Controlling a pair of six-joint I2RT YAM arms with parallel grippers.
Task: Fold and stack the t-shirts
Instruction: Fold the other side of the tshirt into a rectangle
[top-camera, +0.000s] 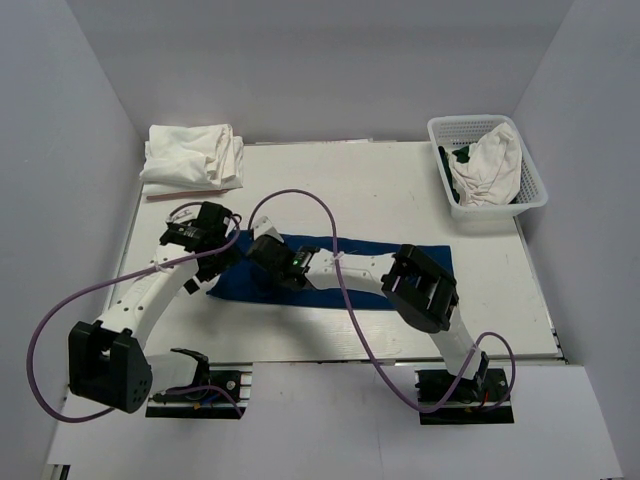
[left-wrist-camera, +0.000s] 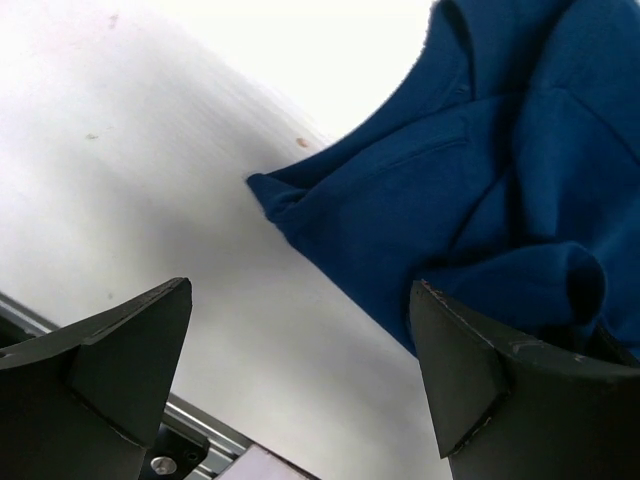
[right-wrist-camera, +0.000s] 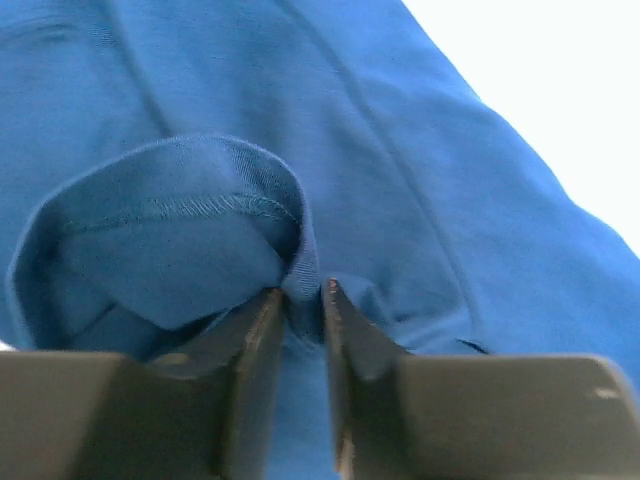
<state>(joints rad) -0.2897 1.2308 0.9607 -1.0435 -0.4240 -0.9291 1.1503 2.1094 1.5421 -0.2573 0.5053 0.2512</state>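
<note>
Right now we see the right claw (right-wrist-camera: 300, 295) nearly closed, its two fingers (right-wrist-camera: 250, 340) pinching a raised fold of the blue t-shirt (right-wrist-camera: 180, 230) between them. The pinched cloth is a stitched hem that curls up in a loop just above the fingertips. More blue cloth spreads flat beyond the claw and to both sides of it. From overhead, the right claw (top-camera: 262, 250) sits over the left end of the blue t-shirt (top-camera: 370, 246), which lies spread across the near middle of the table (top-camera: 380, 190), partly under the right arm.

The left claw (left-wrist-camera: 300, 290) stands wide, with nothing held between its fingers (left-wrist-camera: 130, 350). A corner of the blue t-shirt (left-wrist-camera: 420, 200) points into the gap ahead of the fingers. A bunched fold lies right against the right-hand finger, but we cannot tell whether they touch. Bare table shows ahead and to the left of this claw. Overhead, the left claw (top-camera: 215, 262) is just beside the right one, at the same left end of the shirt.

Well beyond the left claw, at the far left corner, sits a stack of white t-shirts (top-camera: 192, 157). Far off to the right of the right claw, a white basket (top-camera: 492, 207) holds a crumpled white t-shirt (top-camera: 490, 165).
</note>
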